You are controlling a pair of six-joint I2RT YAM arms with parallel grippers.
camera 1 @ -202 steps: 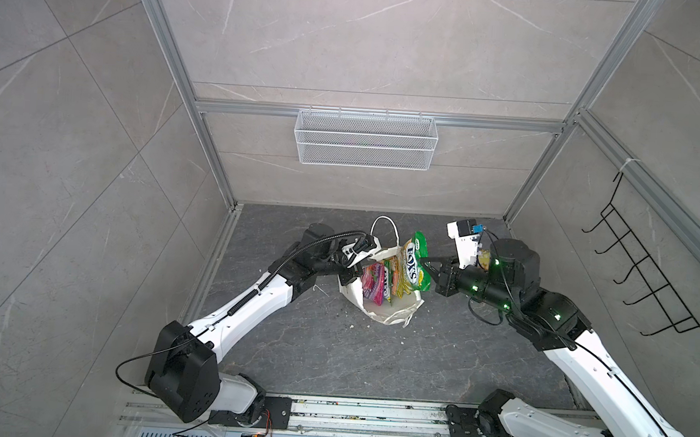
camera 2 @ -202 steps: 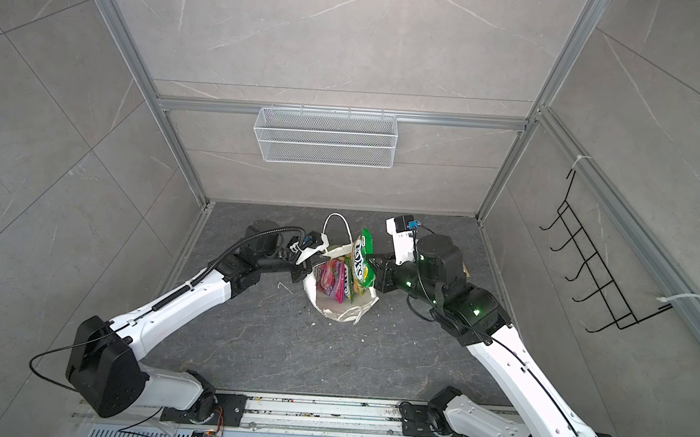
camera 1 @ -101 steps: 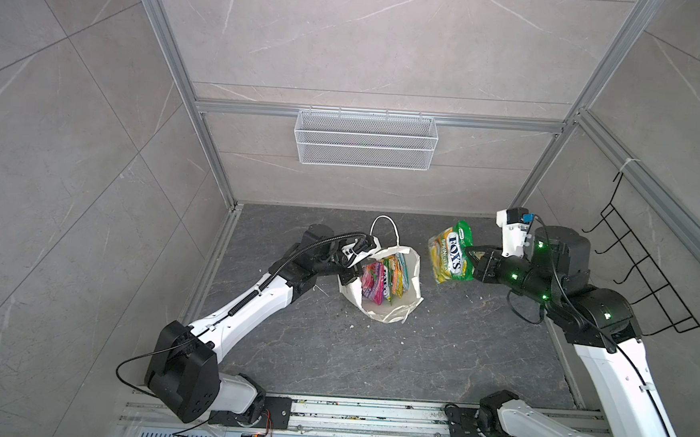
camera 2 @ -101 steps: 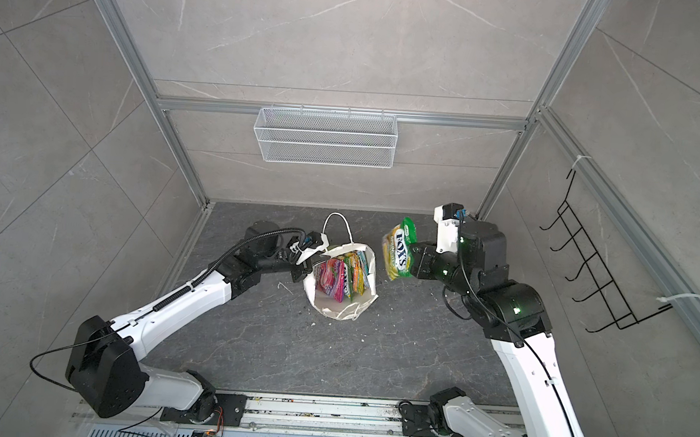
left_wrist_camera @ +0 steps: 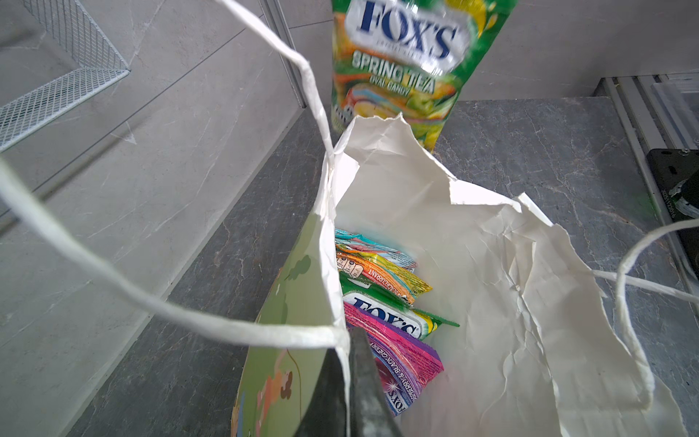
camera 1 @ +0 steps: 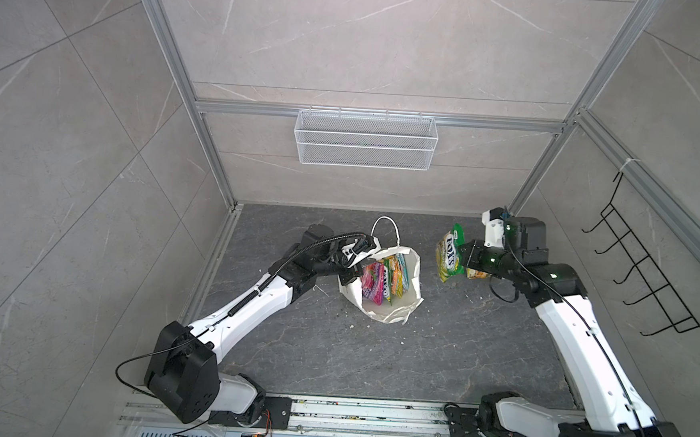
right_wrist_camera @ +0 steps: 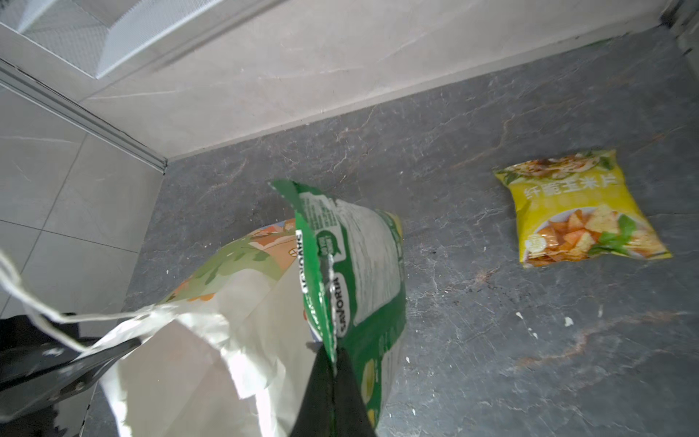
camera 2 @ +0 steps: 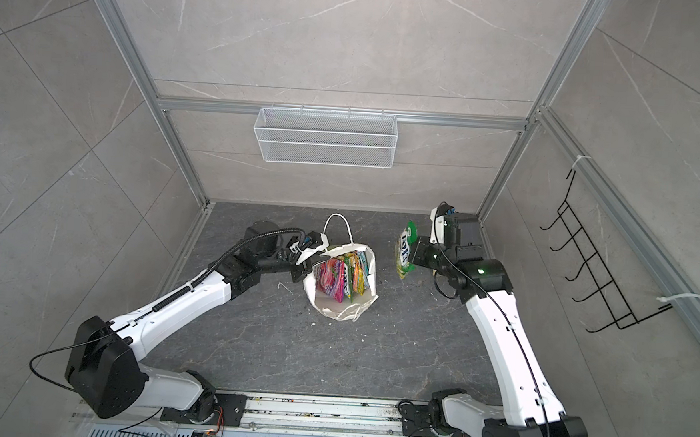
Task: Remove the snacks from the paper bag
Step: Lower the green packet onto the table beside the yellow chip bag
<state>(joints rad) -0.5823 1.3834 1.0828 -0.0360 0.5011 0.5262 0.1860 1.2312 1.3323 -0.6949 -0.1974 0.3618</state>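
Paper bag (camera 1: pixel 413 275) stands mid-floor (camera 1: pixel 332 351), mouth up. My left gripper (left_wrist_camera: pixel 348 382) is clamped on its left rim, holding it open. Right gripper (right_wrist_camera: pixel 333 365) pinches edge of green FOX'S Spring Tea pouch (camera 1: pixel 448 254), hanging clear right of bag, above floor. Several pouches (camera 1: pixel 382 277) remain upright inside. Yellow corn-chip packet (right_wrist_camera: pixel 578 212) lies on floor right of bag. I'd lower pouch beside that packet, not onto it, then release, keeping rim steady. Second ago pouch stood at bag's mouth; left grip unchanged.
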